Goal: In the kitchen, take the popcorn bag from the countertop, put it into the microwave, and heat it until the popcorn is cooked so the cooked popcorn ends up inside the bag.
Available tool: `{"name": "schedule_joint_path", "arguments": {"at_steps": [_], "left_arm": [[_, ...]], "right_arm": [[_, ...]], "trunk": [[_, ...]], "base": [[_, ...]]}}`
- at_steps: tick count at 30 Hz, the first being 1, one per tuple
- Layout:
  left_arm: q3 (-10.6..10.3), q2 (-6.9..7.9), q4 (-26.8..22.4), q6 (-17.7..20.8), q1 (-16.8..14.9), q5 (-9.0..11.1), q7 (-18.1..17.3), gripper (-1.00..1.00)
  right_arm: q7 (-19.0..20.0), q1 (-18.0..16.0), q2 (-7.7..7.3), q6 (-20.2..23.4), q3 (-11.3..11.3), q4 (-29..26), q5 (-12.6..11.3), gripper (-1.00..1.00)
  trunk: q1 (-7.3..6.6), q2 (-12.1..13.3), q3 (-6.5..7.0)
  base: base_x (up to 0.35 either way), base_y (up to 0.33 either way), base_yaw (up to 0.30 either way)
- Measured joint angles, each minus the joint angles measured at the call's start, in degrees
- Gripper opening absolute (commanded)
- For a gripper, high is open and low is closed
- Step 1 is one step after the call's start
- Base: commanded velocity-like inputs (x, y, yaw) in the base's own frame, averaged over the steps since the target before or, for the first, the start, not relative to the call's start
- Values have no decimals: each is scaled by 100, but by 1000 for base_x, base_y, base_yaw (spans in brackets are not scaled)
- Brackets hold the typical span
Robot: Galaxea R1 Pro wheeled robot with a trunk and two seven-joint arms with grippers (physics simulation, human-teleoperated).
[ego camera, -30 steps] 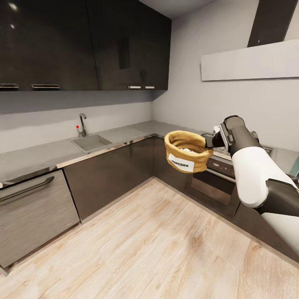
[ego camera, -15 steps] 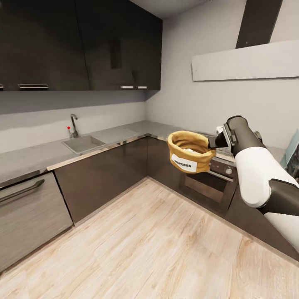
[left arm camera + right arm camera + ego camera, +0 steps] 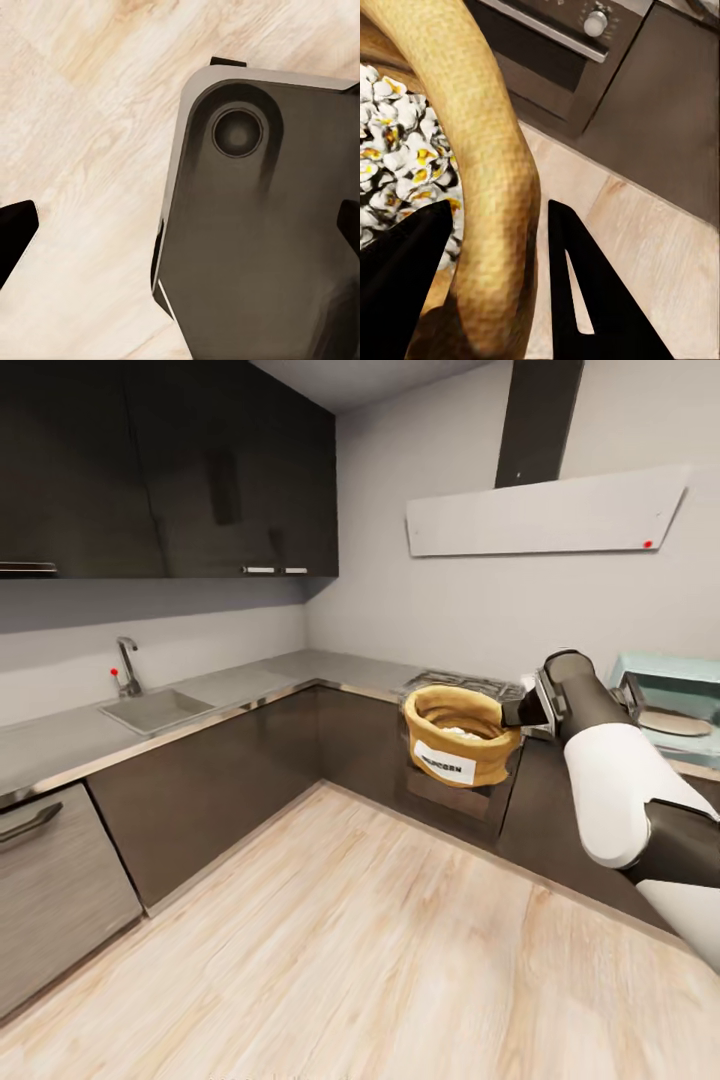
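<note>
My right gripper [image 3: 512, 710] is shut on the rolled rim of the tan popcorn bag [image 3: 458, 738], holding it upright in the air in front of the oven. Its white label faces me. In the right wrist view the two dark fingers [image 3: 585, 292] pinch the bag's rim [image 3: 499, 217], one inside and one outside, and popped popcorn [image 3: 397, 150] fills the bag. The pale mint-blue microwave [image 3: 662, 672] stands on the countertop [image 3: 250, 682] at the far right, behind my right arm, its round turntable showing. My left gripper [image 3: 184, 232] hangs open over the wooden floor.
A gas hob [image 3: 465, 682] sits on the counter just behind the bag, with the dark built-in oven [image 3: 450, 795] below it and a range hood [image 3: 545, 510] above. A sink with tap [image 3: 150, 708] is at the left. Dark cabinets line both walls around the open wooden floor [image 3: 330, 940].
The whole view has swung to the right, so the sink slid left and the microwave came into sight. The bag stays held in my right gripper at the same spot relative to me.
</note>
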Motion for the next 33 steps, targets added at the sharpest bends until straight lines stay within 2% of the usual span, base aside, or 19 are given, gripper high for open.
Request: {"name": "schedule_joint_path", "arguments": {"at_steps": [3, 15, 18, 26, 33], "left_arm": [[0, 0, 0, 0, 0, 0, 0, 100], [8, 1, 0, 1, 0, 2, 0, 100], [8, 7, 0, 7, 0, 2, -2, 100], [8, 9, 1, 9, 0, 2, -2, 100], [8, 9, 0, 10, 0, 2, -2, 100]], "right_arm": [[4, 134, -29, 0, 0, -2, 1, -100], [2, 233, -142, -1, 0, 4, -10, -100], [1, 370, -148, 1, 0, -1, -12, -100], [2, 397, -165, 1, -2, -2, -13, -100], [4, 397, -446, -2, -1, -2, 11, -100]], "trunk": [[0, 0, 0], [0, 0, 15], [-2, -1, 24], [-3, -1, 46], [-3, -2, 66]], "base": [[-276, 172, -295], [-300, 82, -295], [-85, 0, -295], [-4, 0, -295], [0, 0, -295]]}}
